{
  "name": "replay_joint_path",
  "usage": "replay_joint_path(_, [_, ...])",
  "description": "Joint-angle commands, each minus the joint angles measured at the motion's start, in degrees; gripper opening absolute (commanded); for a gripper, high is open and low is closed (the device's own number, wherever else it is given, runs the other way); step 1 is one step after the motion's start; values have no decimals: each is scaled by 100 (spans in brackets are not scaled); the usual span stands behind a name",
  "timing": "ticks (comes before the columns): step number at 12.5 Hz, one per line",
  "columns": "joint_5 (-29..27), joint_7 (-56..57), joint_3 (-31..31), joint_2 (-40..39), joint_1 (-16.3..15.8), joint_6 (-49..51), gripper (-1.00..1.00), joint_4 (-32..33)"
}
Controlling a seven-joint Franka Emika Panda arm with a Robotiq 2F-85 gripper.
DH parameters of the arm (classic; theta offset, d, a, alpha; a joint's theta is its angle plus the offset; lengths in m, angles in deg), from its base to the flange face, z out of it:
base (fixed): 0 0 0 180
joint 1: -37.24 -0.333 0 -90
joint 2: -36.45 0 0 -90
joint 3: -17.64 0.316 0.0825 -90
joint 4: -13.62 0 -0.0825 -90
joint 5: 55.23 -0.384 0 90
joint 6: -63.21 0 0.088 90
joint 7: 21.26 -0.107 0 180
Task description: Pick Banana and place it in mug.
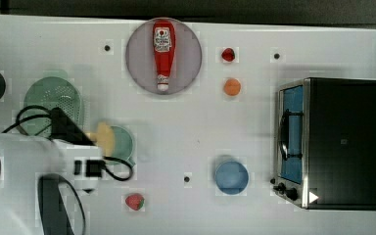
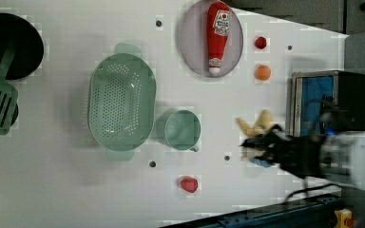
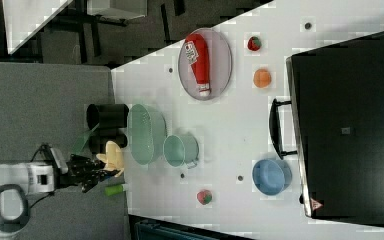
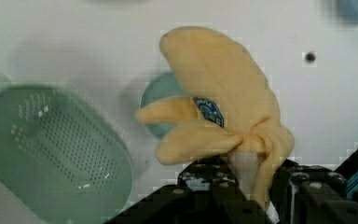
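Observation:
The pale yellow peeled toy banana (image 4: pixel 219 88) hangs in the air, with my gripper (image 4: pixel 244 175) shut on its stem end. In the top view the banana (image 1: pixel 104 137) overlaps the left rim of the dull-green mug (image 1: pixel 123 145), which stands upright on the white table just right of the colander. In the left view the banana (image 2: pixel 259 124) and gripper (image 2: pixel 251 143) appear well to the right of the mug (image 2: pixel 183 129). In the right view the banana (image 3: pixel 113 155) sits left of the mug (image 3: pixel 179 150). In the wrist view the mug (image 4: pixel 158 100) is partly hidden behind the banana.
A pale-green colander (image 1: pixel 54 100) stands beside the mug. A grey plate (image 1: pixel 139 68) carries a ketchup bottle (image 1: pixel 163 54). An orange fruit (image 1: pixel 232 87), a small red fruit (image 1: pixel 228 55) (image 1: pixel 134 201), a blue cup (image 1: pixel 231 177) and a toaster oven (image 1: pixel 338 142) stand on the top view's right.

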Motion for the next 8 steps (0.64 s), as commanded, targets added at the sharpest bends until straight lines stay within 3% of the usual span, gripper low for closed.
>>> replay_joint_path(1, [-72, -1210, 112, -505, 74, -901, -53, 342])
replay_joint_path(5, [566, -1310, 186, -987, 74, -2254, -53, 1078])
replay_joint_path(8, [574, -1915, 217, -1272, 71, -2956, -53, 1446])
